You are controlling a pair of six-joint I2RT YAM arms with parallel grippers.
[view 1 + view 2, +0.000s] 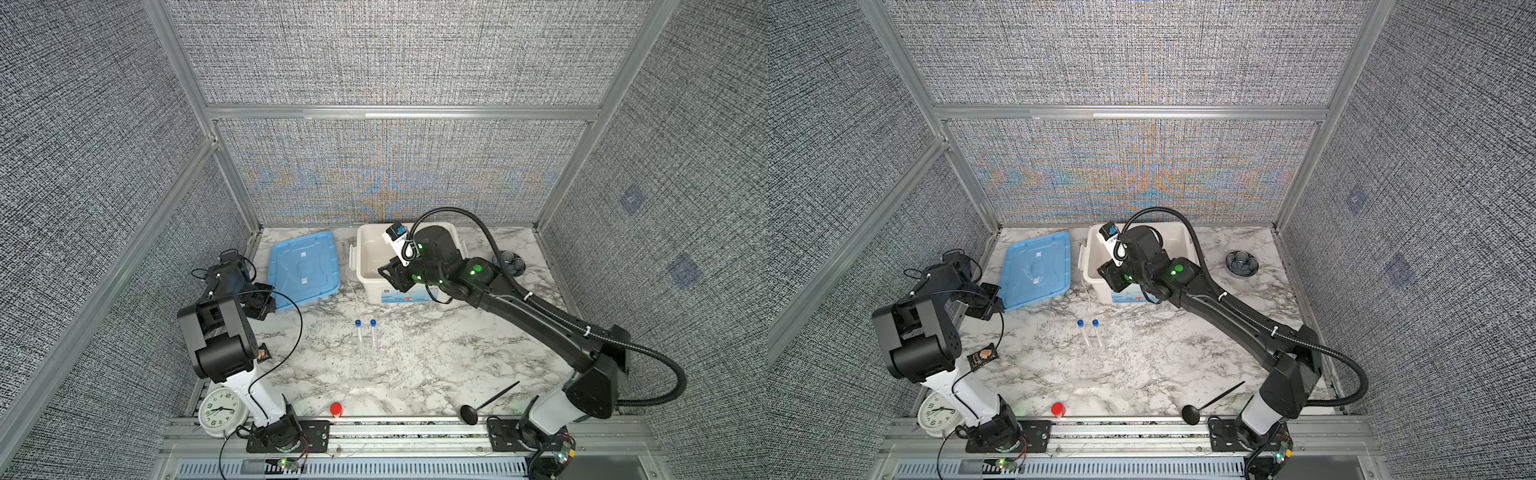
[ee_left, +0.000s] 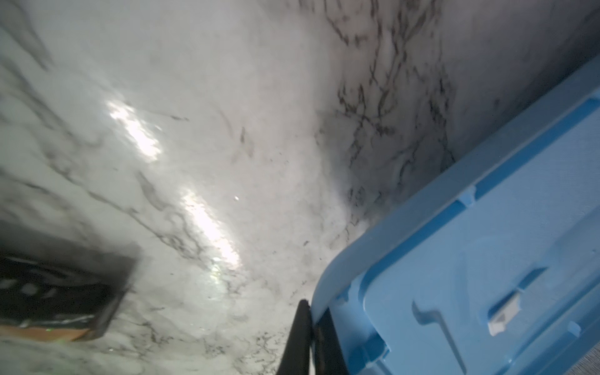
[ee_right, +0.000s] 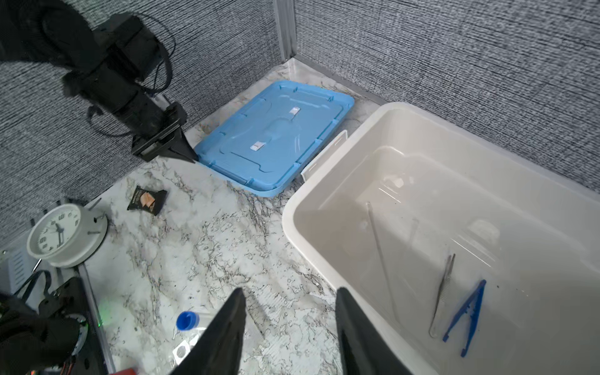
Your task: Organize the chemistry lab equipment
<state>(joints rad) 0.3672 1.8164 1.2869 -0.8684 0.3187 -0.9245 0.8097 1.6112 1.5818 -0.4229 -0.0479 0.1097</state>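
Note:
Two clear blue-capped tubes (image 1: 365, 334) (image 1: 1089, 333) lie side by side mid-table in a barely visible clear rack (image 3: 183, 350). In the white bin (image 1: 361, 266) (image 3: 292, 227) lie silver tweezers (image 3: 443, 292), dark blue forceps (image 3: 467, 318) and a thin clear rod (image 3: 381, 259). My right gripper (image 3: 289, 295) (image 1: 385, 272) hangs open and holds nothing, over the bin's front left corner. My left gripper (image 2: 313, 308) (image 3: 194, 159) is shut on the rim at a corner of the blue lid (image 2: 487, 259) (image 1: 303, 270), which lies on the table left of the bin.
A black ladle (image 1: 490, 401) lies front right. A grey-blue flower dish (image 1: 1241, 262) sits back right. A white clock (image 1: 218, 409), a red cap (image 1: 336, 408) and a dark snack packet (image 1: 982, 356) are front left. Fabric walls close in the table.

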